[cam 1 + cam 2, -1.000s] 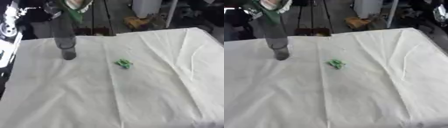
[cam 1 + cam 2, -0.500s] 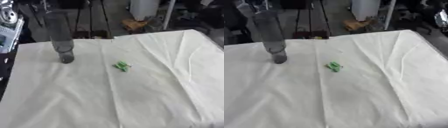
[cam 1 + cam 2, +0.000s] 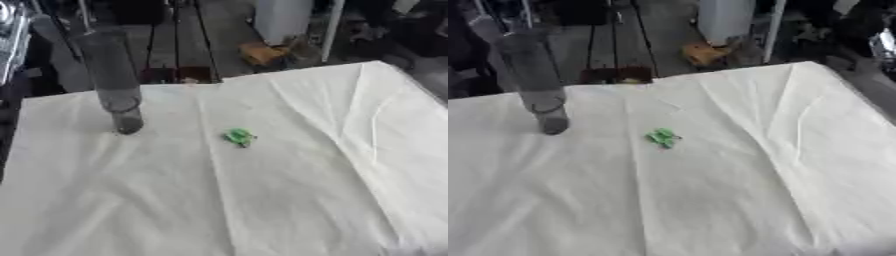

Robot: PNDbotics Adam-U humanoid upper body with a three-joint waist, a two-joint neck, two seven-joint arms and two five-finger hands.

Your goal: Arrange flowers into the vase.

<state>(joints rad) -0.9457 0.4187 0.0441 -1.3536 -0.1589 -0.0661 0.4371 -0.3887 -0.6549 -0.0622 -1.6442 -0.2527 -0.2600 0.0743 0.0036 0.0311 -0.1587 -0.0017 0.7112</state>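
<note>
Your vase (image 3: 112,80), tall, clear and grey-tinted, stands upright near the table's (image 3: 289,200) far left corner, on the white cloth (image 3: 710,190). A small green scrap (image 3: 239,136) lies near the middle, well apart from the vase. Your hands show only partly, at the edges of the views; their state can't be told.

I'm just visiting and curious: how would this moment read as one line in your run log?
vase: upright, far left of white cloth | small green piece: lying mid-cloth, apart from vase | hands: partly in view | flowers in vase: none visible
</note>
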